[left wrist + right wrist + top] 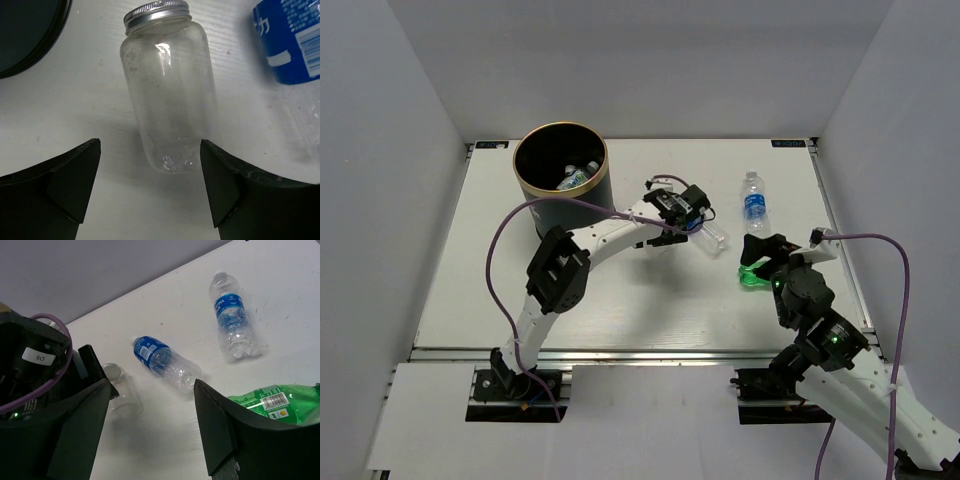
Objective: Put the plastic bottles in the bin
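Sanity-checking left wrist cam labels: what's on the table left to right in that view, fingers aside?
bin → clear bottle → blue-label bottle

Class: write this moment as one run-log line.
left gripper open around clear bottle | right gripper open by green bottle | bin holds labelled bottle
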`<state>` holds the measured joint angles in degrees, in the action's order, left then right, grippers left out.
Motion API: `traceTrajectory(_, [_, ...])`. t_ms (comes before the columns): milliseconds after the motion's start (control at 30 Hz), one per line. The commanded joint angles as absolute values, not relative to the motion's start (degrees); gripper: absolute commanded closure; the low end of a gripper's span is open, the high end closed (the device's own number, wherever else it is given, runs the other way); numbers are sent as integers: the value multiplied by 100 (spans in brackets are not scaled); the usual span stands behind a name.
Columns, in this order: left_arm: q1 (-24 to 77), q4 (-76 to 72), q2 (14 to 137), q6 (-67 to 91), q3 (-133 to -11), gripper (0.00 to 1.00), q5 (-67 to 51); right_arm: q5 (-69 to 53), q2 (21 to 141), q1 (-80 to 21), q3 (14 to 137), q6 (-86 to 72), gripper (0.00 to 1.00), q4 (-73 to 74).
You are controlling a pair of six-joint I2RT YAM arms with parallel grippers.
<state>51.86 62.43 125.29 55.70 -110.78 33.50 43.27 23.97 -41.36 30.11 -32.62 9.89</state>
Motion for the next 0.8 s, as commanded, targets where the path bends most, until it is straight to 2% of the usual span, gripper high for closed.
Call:
traceTrajectory(0, [5054, 5820, 12498, 5503, -11031, 9, 3244, 4360, 2294, -4157, 2997, -3305, 26, 888])
traceTrajectory(167, [4887, 5072, 12498, 5326, -10364, 8, 2769, 4298, 2215, -4157, 2962, -3296, 26, 852])
traceTrajectory(400, [4782, 5010, 12858, 5326, -10424, 8, 2637, 4201, 2153, -4157, 2927, -3278, 26, 774])
traceTrajectory(467, [4781, 4931, 12858, 5326, -10275, 13, 2637, 4175, 2145, -4166, 2901, -3270, 26, 765])
traceTrajectory(533, [4729, 4860, 12858, 5326, -10152, 21, 2637, 4166, 2153, -4157, 2900, -3269, 26, 756])
traceTrajectory(567, [4729, 4860, 12858, 5326, -10151, 34, 2637, 4140, 2145, -4157, 2900, -3270, 26, 730])
traceTrajectory(667, [4789, 4808, 12657, 4949, -10221, 54, 2706, 4105, 2153, -4157, 2883, -3235, 34, 712])
traceTrajectory(700, [4790, 4808, 12587, 4766, -10291, 69, 2759, 4096, 2153, -4149, 2865, -3217, 39, 712])
traceTrajectory(733, [4868, 4808, 12447, 4564, -10518, 76, 2847, 4070, 2171, -4157, 2857, -3156, 56, 677])
traceTrajectory(767, [4930, 4808, 12358, 4213, -10660, 81, 2848, 4052, 2214, -4166, 2830, -3103, 67, 590])
